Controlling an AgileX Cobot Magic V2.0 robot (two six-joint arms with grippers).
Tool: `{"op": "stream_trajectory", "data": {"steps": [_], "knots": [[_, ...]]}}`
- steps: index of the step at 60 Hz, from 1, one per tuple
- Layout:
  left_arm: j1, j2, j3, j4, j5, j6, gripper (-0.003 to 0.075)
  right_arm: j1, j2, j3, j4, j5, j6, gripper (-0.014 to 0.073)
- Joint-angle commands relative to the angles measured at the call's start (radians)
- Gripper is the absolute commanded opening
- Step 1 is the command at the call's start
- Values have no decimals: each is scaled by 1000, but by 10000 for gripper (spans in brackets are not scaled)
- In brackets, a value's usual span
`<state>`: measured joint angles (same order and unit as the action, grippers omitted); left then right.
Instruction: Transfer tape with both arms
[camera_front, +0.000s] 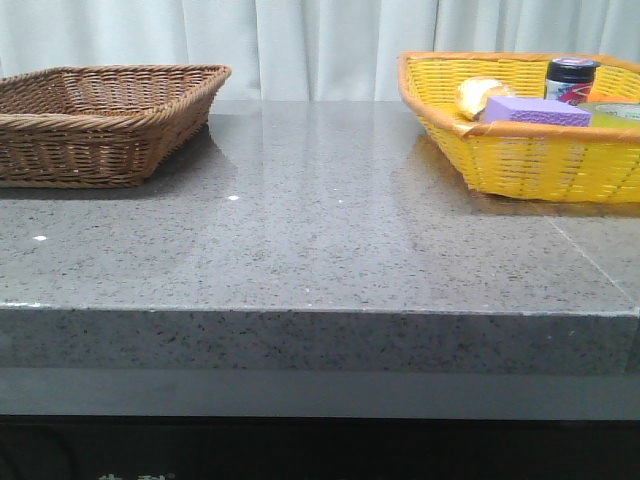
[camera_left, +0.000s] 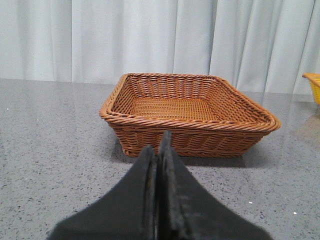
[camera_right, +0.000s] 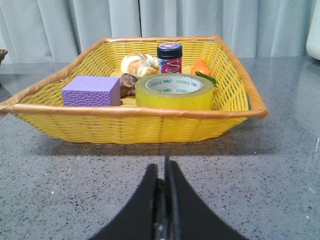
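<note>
Yellow tape, purple sponge, yellow woven basket, brown wicker basket, grey speckled table

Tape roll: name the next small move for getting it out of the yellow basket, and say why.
Probably open the right gripper and ease it forward over the yellow basket rim toward the tape. Its fingers are shut and short of the basket, and the tape lies flat inside, beside the purple block.

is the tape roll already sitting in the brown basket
No, the tape lies flat in the yellow basket beside the purple sponge block, and the brown basket holds nothing in the left wrist view.
</note>
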<state>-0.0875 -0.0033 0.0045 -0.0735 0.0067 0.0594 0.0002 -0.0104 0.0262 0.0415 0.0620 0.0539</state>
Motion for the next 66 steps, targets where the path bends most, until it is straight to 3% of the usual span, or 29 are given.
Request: {"op": "stream_trajectory", "data": {"steps": [1, 53, 66], "knots": [[2, -16, 6, -3, -81, -10, -20, 1, -22, -6, -11, -83, -8, -67], [2, -16, 4, -6, -113, -10, -20, 1, -22, -7, -11, -106, -8, -67], [2, -16, -110, -48, -67, -10, -20, 1, -22, -85, -10, -72, -8, -67]]}}
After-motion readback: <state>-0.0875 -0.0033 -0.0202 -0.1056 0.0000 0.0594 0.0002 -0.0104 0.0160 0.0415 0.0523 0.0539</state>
